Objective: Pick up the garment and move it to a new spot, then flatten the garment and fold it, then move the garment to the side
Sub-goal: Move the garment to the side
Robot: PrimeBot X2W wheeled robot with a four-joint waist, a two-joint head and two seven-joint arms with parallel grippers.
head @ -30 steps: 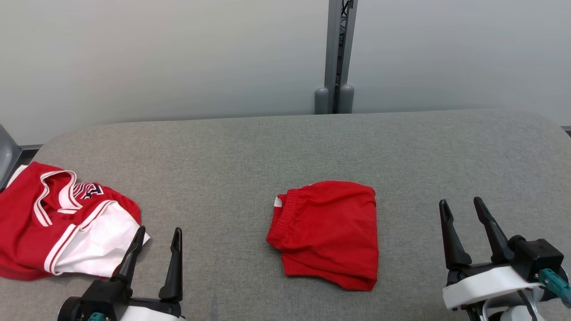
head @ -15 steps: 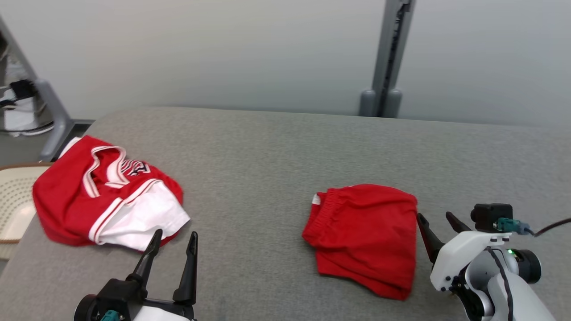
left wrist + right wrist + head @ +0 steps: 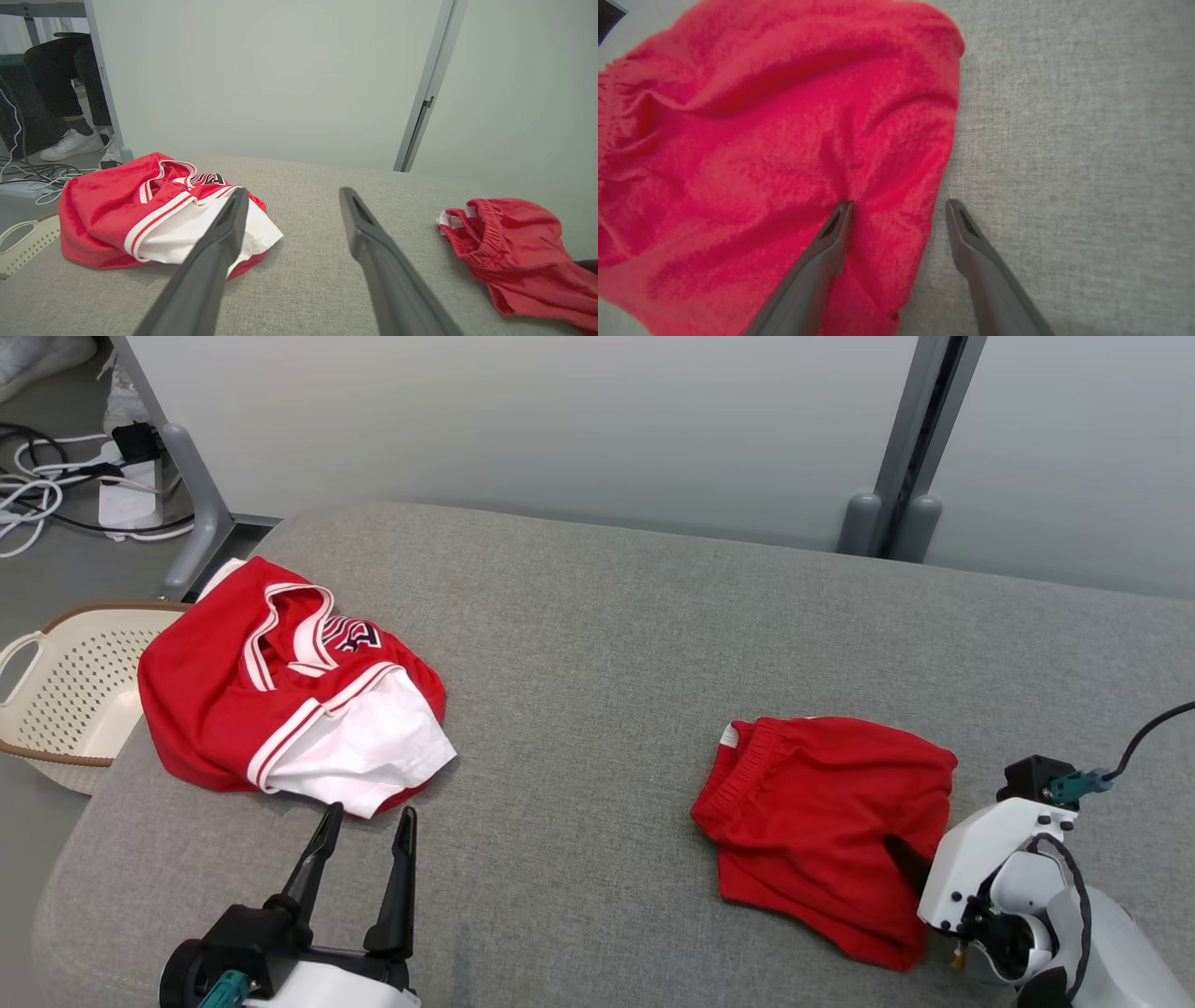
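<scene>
Right gripper (image 3: pixel 900 204), released, straddles an edge of the red shorts (image 3: pixel 761 140). Cloth looks soft and light; pinch this edge.

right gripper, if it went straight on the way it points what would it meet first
Likely the red shorts: the right gripper points down at their edge, jaws open, one finger over the cloth, the other over the grey surface. Whether it touches yet is unclear.
</scene>
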